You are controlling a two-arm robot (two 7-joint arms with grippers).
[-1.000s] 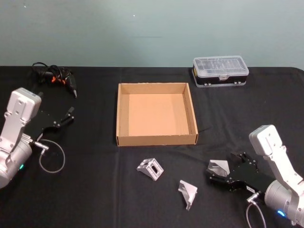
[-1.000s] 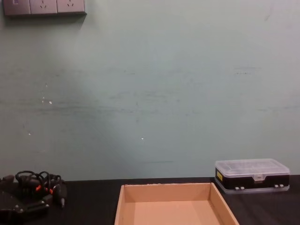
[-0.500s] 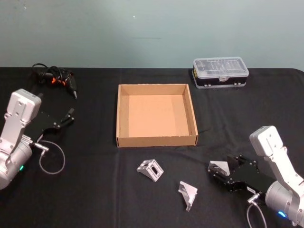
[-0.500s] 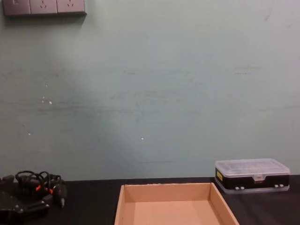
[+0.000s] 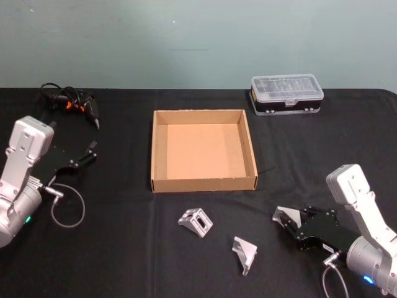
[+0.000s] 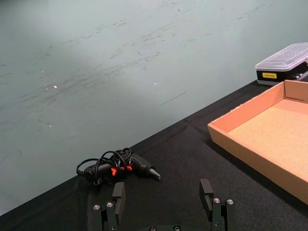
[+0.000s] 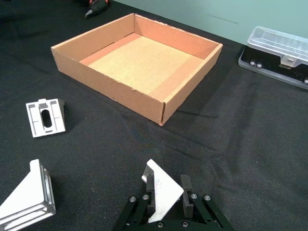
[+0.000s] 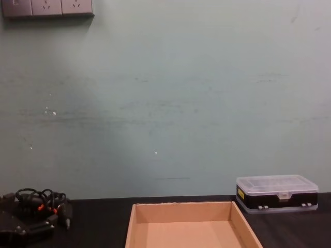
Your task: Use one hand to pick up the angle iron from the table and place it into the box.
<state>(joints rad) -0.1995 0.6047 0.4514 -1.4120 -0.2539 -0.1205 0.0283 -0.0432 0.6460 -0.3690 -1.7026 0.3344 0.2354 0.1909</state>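
Note:
Near the table's (image 5: 124,248) front right, my right gripper (image 5: 291,222) is shut on a silver angle iron (image 5: 285,216). In the right wrist view that angle iron (image 7: 162,191) stands tilted between the black fingers (image 7: 186,188). I cannot tell whether it is off the cloth. Two more angle irons lie loose at front centre, one (image 5: 196,221) nearer the box and one (image 5: 245,253) closer to me. The tan cardboard box (image 5: 203,182) sits mid-table with nothing in it. My left gripper (image 5: 87,154) rests open at the left, holding nothing.
A black plastic case with a clear lid (image 5: 287,94) stands at the back right. A black corded tool with orange marks (image 5: 73,104) lies at the back left. A grey cable loop (image 5: 67,208) lies beside my left arm.
The right gripper has settled on the angle iron, whose left tip now shows more. The left arm, the box and the loose irons have not moved.

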